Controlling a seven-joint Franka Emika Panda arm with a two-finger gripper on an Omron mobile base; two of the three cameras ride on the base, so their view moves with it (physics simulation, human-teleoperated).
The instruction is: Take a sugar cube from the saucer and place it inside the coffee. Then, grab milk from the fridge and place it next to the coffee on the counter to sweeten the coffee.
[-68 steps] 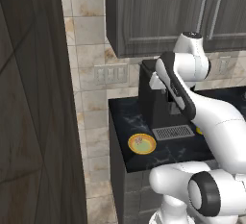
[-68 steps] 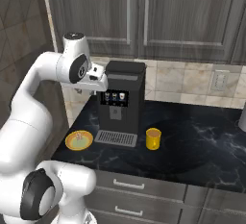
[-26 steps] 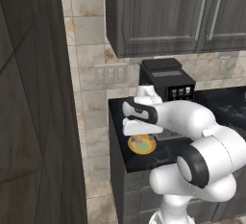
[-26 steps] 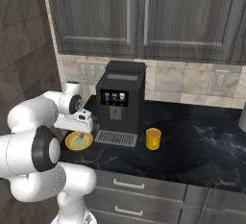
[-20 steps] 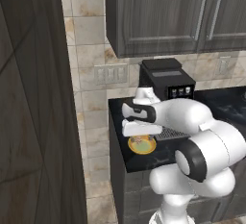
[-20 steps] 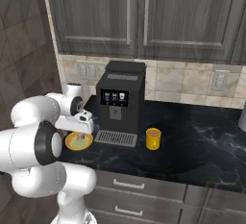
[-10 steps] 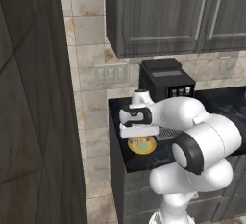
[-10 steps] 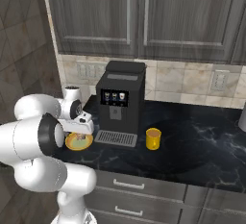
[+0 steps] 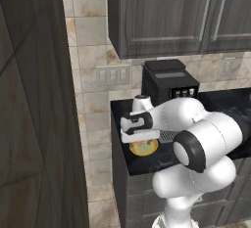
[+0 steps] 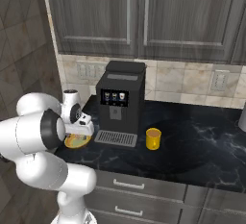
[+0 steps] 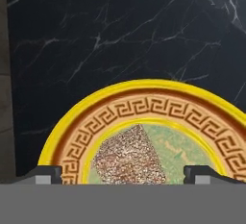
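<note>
Lowered since the earlier frame, arm now hangs released fingers (image 11: pixel 123 175) straddling the sugar cube (image 11: pixel 129 158) on the saucer (image 11: pixel 144 104), poised to pinch it off the surface (image 11: pixel 120 31).

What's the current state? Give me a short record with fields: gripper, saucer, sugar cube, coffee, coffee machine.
gripper: open, low over the saucer, holding nothing
saucer: on the counter at its left end, left of the coffee machine
sugar cube: speckled brownish block on the saucer's centre, between the fingertips
coffee: upright on the counter, right of the machine's drip tray
coffee machine: black, against the back wall
</note>
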